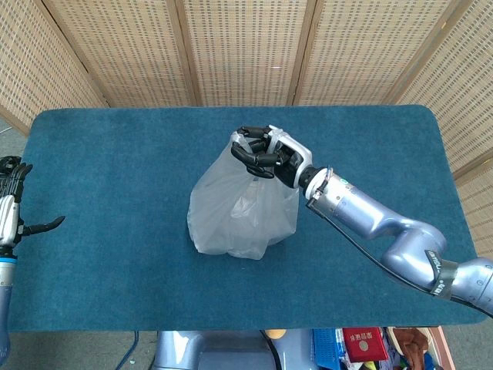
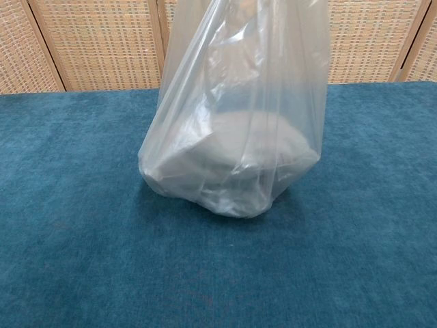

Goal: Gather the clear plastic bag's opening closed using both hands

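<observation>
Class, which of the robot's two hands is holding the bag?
The right hand, gripping the bag at its top; the left hand hangs at the table's edge, holding nothing.

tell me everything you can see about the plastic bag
The plastic bag is clear, thin and crinkled, hanging upright near the middle of the blue table cover. Its top is bunched together and gripped from above by the right hand, which pulls the film taut. The bottom bulges and hangs just above the cover. Something pale and rounded sits inside; what it is cannot be told. The left hand is far away, not touching it.
</observation>
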Tool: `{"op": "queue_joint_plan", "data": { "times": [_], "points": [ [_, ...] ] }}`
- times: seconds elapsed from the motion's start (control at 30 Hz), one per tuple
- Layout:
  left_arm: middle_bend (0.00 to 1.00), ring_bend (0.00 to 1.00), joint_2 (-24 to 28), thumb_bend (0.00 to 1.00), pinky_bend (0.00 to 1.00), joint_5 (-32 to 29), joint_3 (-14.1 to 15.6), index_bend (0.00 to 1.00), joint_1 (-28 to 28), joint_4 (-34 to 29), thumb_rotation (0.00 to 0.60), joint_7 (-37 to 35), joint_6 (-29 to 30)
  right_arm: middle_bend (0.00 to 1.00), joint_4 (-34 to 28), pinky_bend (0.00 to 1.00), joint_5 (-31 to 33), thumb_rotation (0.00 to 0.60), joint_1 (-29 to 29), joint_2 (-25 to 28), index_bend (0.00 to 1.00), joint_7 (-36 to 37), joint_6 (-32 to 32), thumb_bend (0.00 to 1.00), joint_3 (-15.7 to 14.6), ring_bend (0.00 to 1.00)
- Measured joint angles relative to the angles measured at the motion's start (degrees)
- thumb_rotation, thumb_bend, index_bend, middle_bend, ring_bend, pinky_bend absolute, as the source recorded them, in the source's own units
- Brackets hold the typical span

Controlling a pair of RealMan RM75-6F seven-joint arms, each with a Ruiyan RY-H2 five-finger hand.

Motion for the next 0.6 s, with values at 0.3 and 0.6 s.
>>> {"op": "queue_joint_plan", "data": {
  "times": [0.3,0.6],
  "points": [
    [0.0,0.0,0.06,0.14,0.03,0.07,0.01,0.0,-0.01,-0.15,0.6,-0.24,-0.23,0.9,0.43,1.0,5.94,0.6,-1.69,5.03,0.84,-3.3,-5.68,1.0,7.45,0.89],
    [0.0,0.0,0.22,0.15,0.03,0.22,0.07,0.0,0.03,-0.41,0.6,-0.3,-0.28,0.9,1.54,1.0,13.22,0.6,-3.83,9.29,0.84,-8.24,-10.84,1.0,14.64,0.89]
  ]
}}
